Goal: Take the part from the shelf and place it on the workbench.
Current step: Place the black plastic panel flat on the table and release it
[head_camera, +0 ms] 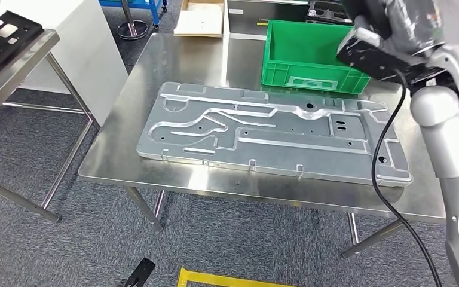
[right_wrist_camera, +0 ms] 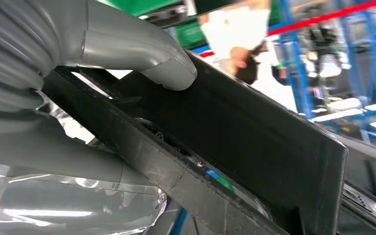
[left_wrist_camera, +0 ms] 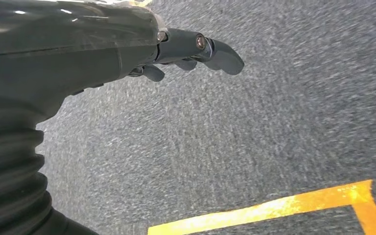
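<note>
Part: a black moulded part (right_wrist_camera: 254, 147) is held in the right hand (right_wrist_camera: 78, 98), raised over the far right of the table (head_camera: 131, 107), above the green crate (head_camera: 311, 57).
Right fingers: the thumb (right_wrist_camera: 147, 54) is pressed on one face of the part, which is gripped near its end.
Left hand (left_wrist_camera: 127, 54): nothing is held; its fingers (left_wrist_camera: 220, 51) are extended over the carpet.
Handling: the part is judged stiff, light and smooth, so slipping is possible; a hold across the rim is advised.
Table load: a large aluminium plate (head_camera: 275, 131) is laid across the middle.

glossy steel workbench (head_camera: 131, 89), matt black part (right_wrist_camera: 254, 142)
</note>
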`<control>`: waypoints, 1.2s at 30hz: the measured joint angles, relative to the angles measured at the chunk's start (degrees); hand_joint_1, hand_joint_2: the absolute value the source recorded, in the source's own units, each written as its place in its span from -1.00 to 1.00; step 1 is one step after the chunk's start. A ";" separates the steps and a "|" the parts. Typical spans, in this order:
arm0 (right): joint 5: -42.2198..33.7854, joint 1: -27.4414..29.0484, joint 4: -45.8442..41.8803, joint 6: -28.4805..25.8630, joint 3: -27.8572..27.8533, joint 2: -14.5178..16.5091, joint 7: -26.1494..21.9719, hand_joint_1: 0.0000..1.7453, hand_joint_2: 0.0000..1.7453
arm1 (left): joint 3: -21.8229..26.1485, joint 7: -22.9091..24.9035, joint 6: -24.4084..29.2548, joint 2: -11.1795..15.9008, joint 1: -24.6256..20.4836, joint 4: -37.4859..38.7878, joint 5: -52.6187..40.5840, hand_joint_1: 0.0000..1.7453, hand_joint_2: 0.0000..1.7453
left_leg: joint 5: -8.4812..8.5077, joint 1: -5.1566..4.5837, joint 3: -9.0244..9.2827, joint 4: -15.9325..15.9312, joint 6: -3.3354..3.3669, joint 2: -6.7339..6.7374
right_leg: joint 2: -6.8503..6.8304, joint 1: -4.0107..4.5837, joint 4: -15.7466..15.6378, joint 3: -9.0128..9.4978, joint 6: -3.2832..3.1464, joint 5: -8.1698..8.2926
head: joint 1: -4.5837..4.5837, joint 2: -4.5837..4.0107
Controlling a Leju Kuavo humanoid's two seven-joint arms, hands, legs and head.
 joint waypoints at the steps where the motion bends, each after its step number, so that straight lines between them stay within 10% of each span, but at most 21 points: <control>1: 0.76 -0.21 1.92 -0.83 0.80 -0.04 -0.07 0.92 1.00 | -0.14 0.02 -0.02 -0.01 -0.04 0.00 -0.03 -1.00 1.00 | -0.13 -0.08 -0.12 0.15 -0.25 -0.05 | 0.03 0.06 -2.34 0.98 -0.17 0.66 | 0.00 0.00; 6: 9.35 0.48 11.04 -7.57 4.97 0.28 2.32 0.92 1.00 | -0.60 -0.28 -0.22 -0.04 -0.28 0.00 -0.32 -1.00 1.00 | -1.15 -0.16 -0.60 1.18 -1.64 0.04 | 0.06 0.15 -3.87 1.65 -1.73 0.61 | 0.00 0.00; 11: 17.35 5.59 21.19 -15.11 8.65 2.99 5.73 0.92 1.00 | -0.99 -0.54 -0.72 -0.04 -0.41 0.00 -0.10 -1.00 1.00 | -6.79 0.02 -8.24 16.06 -2.32 0.24 | -0.11 0.31 -4.04 2.25 -2.71 0.27 | 0.00 0.00; 15: 18.61 9.18 25.47 -15.60 10.34 5.18 6.12 0.92 1.00 | -1.07 -0.65 -0.97 0.04 -0.17 0.00 0.21 -1.00 1.00 | -0.07 -0.27 -4.64 5.93 -1.12 0.25 | 0.17 0.66 -3.87 2.58 -2.66 -0.18 | 0.00 0.00; 19: 18.65 9.87 27.63 -15.77 10.95 6.48 6.19 -1.00 -1.00 | -1.07 -1.13 -1.38 0.22 0.13 0.00 0.36 -1.00 1.00 | 1.52 -0.69 -2.19 -0.01 -0.19 0.23 | 0.17 0.66 -3.97 2.46 -1.72 -0.31 | -0.01 0.00; 24: 19.22 10.44 29.19 -15.22 11.52 7.19 6.57 -1.00 -1.00 | -1.24 -2.36 -2.08 0.22 0.14 0.00 -0.02 -1.00 1.00 | 2.02 -0.13 -1.22 -1.31 0.73 0.31 | 0.08 0.40 4.17 -1.09 -0.33 -5.14 | 0.01 0.00; 26: 19.54 10.92 29.78 -15.04 11.65 7.22 6.73 -1.00 -1.00 | -1.26 -2.67 -1.93 0.19 0.20 0.00 0.16 -1.00 0.00 | 1.89 -0.12 -1.21 -1.19 0.79 0.24 | 0.07 0.13 11.18 -4.86 0.08 -7.59 | 0.01 0.00; 28: 19.76 11.07 30.20 -14.96 11.76 7.24 6.78 -1.00 -1.00 | -1.25 -2.90 -1.77 0.17 0.30 0.00 0.42 -1.00 -1.00 | 1.59 -0.03 -1.13 -0.89 0.58 0.21 | 0.04 -0.23 10.94 -5.24 0.43 -5.80 | 0.01 0.00; 32: 20.23 10.20 30.62 -14.40 11.80 7.33 7.01 -1.00 -1.00 | -1.24 -2.95 -1.73 0.18 0.06 0.00 0.75 -1.00 -1.00 | 0.52 0.07 -1.14 0.43 -0.53 0.17 | 0.02 -0.39 -2.24 1.05 0.25 0.17 | 0.00 0.00; 36: 22.15 9.63 30.99 -13.79 11.81 7.39 8.53 -1.00 -1.00 | -1.22 -1.96 -1.80 0.24 0.10 0.00 1.64 -1.00 -1.00 | 0.29 0.03 -1.37 0.87 -1.61 0.14 | 0.19 -0.18 -3.07 1.23 -1.14 0.58 | 0.01 0.00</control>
